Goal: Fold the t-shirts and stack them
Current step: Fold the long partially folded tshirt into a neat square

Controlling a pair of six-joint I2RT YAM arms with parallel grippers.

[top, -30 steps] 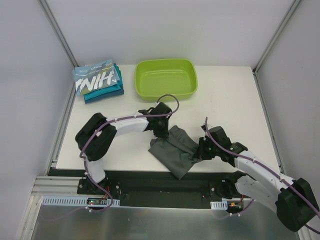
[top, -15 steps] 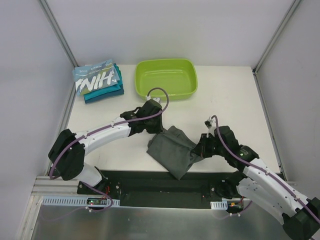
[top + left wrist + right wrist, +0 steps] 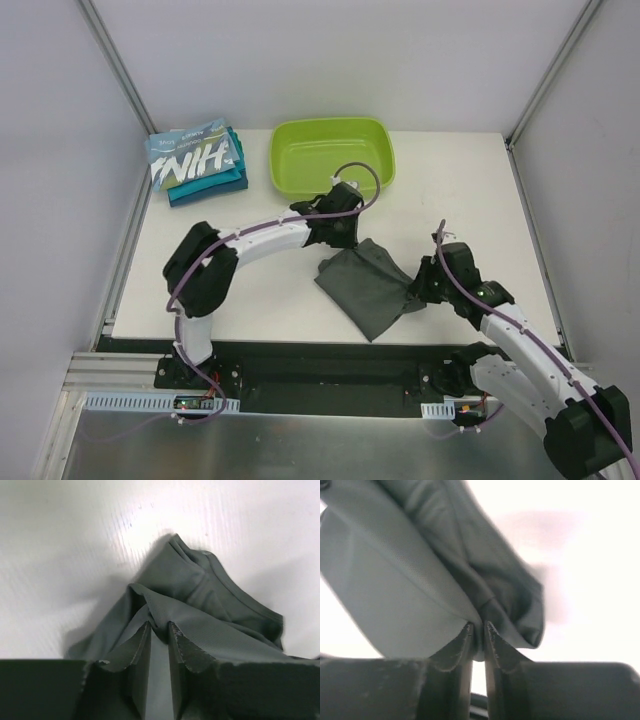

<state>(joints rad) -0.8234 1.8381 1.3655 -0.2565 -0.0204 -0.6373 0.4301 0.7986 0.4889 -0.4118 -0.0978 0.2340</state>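
Found the dark grey t-shirt [image 3: 368, 285] on the table [image 3: 460, 190], close to the front edge and right of the middle, gathered into a rough slanted oblong with loose folds along its far side. Located the left gripper [image 3: 347, 243] at the shirt's far left corner. Confirmed in the left wrist view jaws set narrowly, pinching a raised ridge of grey cloth between the tips. Located the right gripper [image 3: 418, 292] at the shirt's right end. Confirmed in the right wrist view jaws almost together, clamped on a fold of the same cloth. Recorded at the far left corner of the table a stack with the light blue t-shirt [image 3: 192, 158], white letters upward, on top of the teal t-shirts [image 3: 215, 190]. Recorded the lime-green tub [image 3: 332, 157] at the far edge near the middle, just beside the stack and well apart from the grey shirt.
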